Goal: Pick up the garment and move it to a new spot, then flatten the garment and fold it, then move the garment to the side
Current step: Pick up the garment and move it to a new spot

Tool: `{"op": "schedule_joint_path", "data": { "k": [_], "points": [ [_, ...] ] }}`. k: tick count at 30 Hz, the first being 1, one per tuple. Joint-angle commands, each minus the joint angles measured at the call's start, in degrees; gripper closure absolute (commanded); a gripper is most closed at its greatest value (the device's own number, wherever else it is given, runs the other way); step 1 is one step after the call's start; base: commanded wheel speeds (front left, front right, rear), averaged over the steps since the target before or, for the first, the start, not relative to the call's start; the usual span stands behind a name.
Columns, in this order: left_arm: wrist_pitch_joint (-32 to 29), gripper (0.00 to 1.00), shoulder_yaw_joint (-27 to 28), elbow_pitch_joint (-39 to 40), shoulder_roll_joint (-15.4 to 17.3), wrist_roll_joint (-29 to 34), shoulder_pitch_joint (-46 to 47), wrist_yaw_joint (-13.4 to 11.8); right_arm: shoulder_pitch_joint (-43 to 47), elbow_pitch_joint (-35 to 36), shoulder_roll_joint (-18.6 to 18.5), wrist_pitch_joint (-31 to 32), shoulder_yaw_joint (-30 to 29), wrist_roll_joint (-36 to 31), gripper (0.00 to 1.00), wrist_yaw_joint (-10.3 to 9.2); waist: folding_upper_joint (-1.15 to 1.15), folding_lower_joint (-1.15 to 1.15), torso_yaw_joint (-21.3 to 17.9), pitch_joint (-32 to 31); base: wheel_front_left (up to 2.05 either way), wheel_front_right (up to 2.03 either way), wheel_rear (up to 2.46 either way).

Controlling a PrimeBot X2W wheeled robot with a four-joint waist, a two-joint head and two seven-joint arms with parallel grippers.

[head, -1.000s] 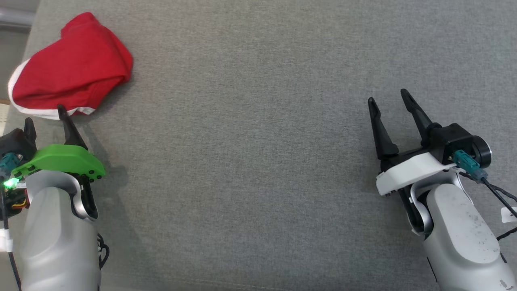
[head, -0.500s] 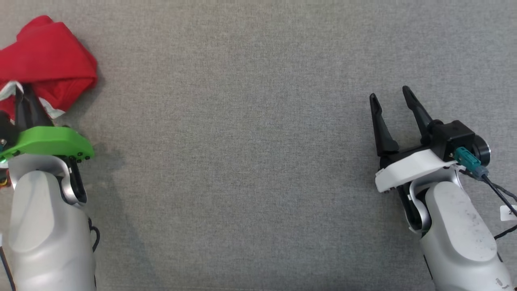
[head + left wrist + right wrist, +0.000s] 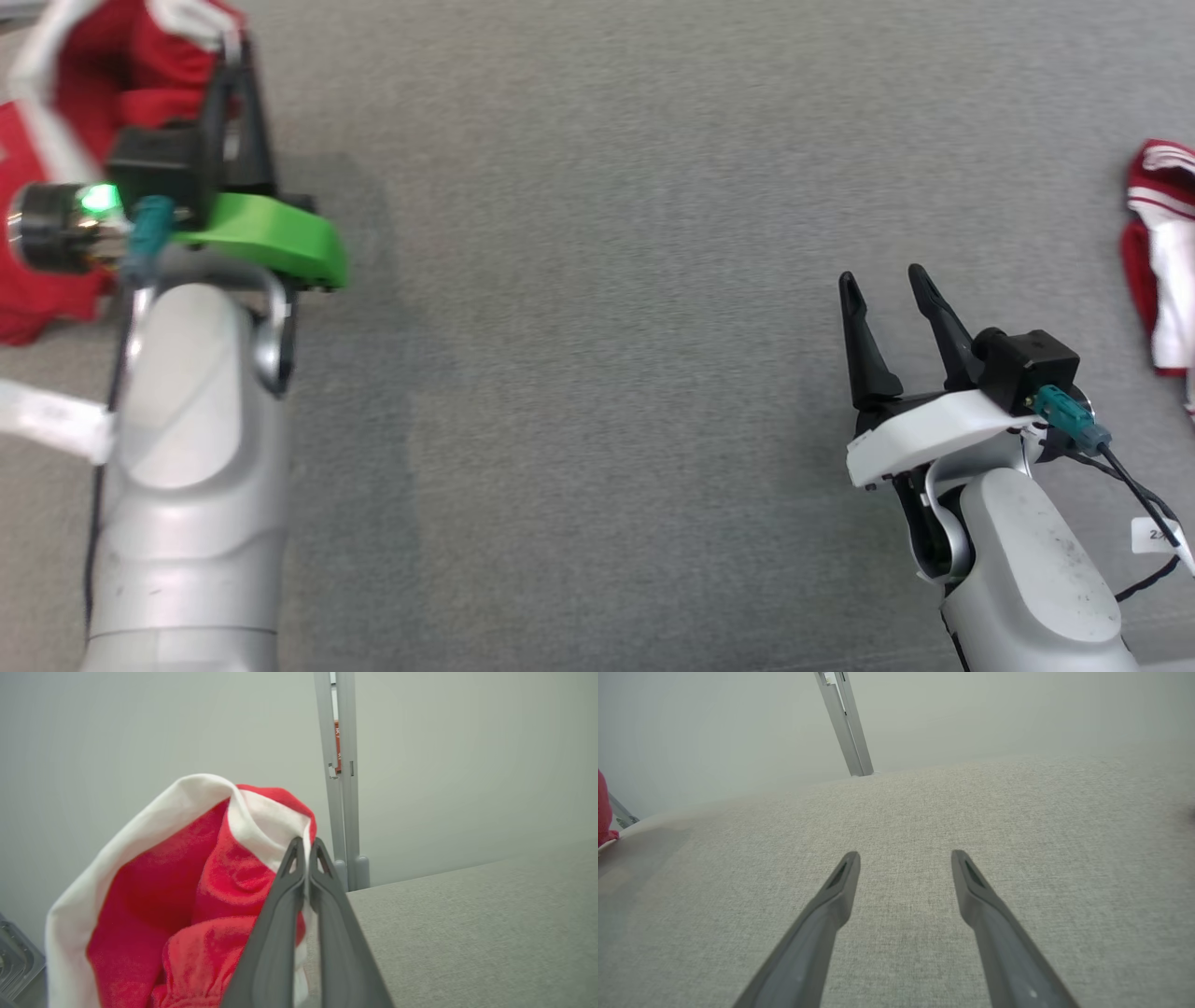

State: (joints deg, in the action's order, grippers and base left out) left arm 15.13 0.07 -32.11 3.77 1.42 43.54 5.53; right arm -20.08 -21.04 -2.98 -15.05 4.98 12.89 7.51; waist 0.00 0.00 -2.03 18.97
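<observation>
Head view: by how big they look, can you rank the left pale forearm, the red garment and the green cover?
1. left pale forearm, though it is also nearer the camera.
2. red garment, partly hidden and cut off by the edge.
3. green cover.

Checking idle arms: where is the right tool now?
In the head view's lower right, the right tool is open over the grey surface, left of a red-and-white garment at the right edge.

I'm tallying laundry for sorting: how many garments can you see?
2. One red garment with white trim is pinched in the left gripper at the head view's upper left; a red-and-white garment lies at its right edge, cut off. More may lie outside the frame.
</observation>
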Motion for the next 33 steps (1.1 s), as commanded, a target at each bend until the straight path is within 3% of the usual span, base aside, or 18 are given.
{"op": "schedule_joint_path", "data": {
  "k": [1, 3, 5, 9, 15, 22, 33],
  "points": [
    [0.00, 1.00, -1.84, -0.67, -0.39, 0.20, 1.36, 0.50, 0.85, -0.13, -0.02, -0.17, 0.17, 0.87, 0.00, -0.05, 0.00, 0.00, -6.37, -3.18, 0.00, 0.00, 0.00],
    [0.00, 1.00, -6.52, -1.99, -0.63, -0.74, 2.58, 1.02, 1.08, -0.21, 0.01, -0.16, 0.01, 1.81, 0.00, -0.05, 0.00, 0.00, -8.18, -3.50, 0.00, 0.00, 0.00],
    [0.00, 1.00, -16.02, -2.44, -0.77, -4.95, 2.76, 1.54, 1.05, -0.44, 0.03, -0.16, -0.29, 2.54, 0.00, -0.05, 0.00, 0.00, -10.05, -4.03, 0.00, 0.00, 0.00],
    [0.00, 1.00, -29.31, -1.91, -0.71, -9.96, -0.54, 1.89, 1.54, -0.68, 0.04, -0.17, -1.00, 2.72, 0.00, -0.05, 0.00, 0.00, -10.41, -5.10, 0.00, 0.00, 0.00],
    [0.00, 1.00, -41.47, -5.97, -0.63, -13.58, -7.48, 1.95, 2.65, -0.55, 0.03, -0.16, -2.02, 2.48, 0.00, -0.04, 0.00, 0.00, -8.29, -7.45, 0.00, 0.00, 0.00],
    [-0.01, 1.00, -40.26, -12.31, -0.26, -15.23, -16.04, -0.83, 4.18, -0.83, -0.01, -0.16, -1.93, 2.30, 0.00, -0.04, 0.00, 0.00, -5.00, -11.37, 0.00, 0.00, 0.00],
    [-0.01, 1.00, -31.73, -13.24, 3.23, -17.09, -26.93, -9.91, 7.35, -1.82, 0.00, -0.16, 1.34, 3.69, 0.00, -0.04, 0.00, 0.00, -1.22, -18.22, 0.00, 0.00, 0.00]
  ]
}}
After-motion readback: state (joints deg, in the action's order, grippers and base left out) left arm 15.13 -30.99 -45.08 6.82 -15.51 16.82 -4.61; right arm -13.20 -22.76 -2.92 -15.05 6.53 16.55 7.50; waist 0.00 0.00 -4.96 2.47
